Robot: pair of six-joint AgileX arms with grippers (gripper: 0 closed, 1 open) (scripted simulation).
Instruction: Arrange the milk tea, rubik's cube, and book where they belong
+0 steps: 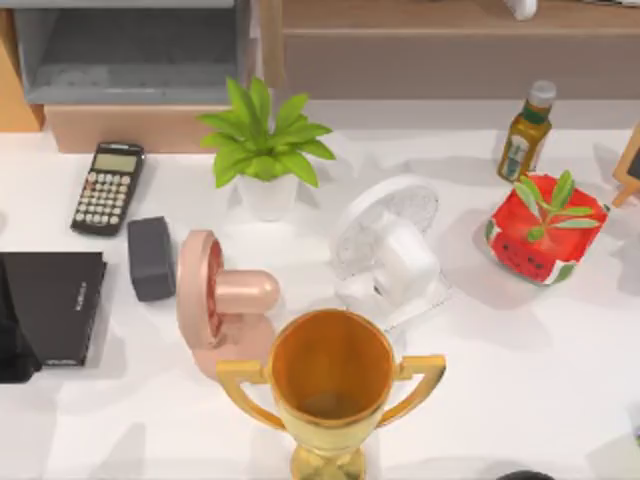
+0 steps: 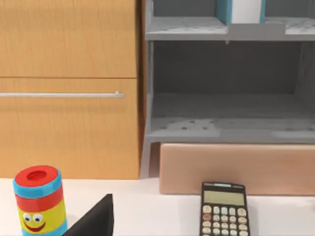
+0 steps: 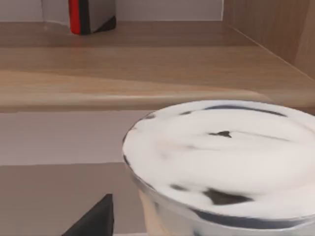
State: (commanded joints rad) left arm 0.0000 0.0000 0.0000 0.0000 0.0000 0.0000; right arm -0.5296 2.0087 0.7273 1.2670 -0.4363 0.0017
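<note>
Book [image 2: 244, 11] upright in gray shelf [image 2: 226, 123]

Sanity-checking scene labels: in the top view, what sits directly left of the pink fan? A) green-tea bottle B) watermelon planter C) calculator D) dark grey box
D: the dark grey box lies just left of the pink fan; the calculator is farther back, and the bottle and watermelon planter are on the right side.

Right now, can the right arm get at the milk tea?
Probably yes. In the right wrist view the milk tea sits right up against the camera, its white lid close ahead with a wooden shelf behind, and nothing stands between. Whether it is already gripped can't be told.
</note>
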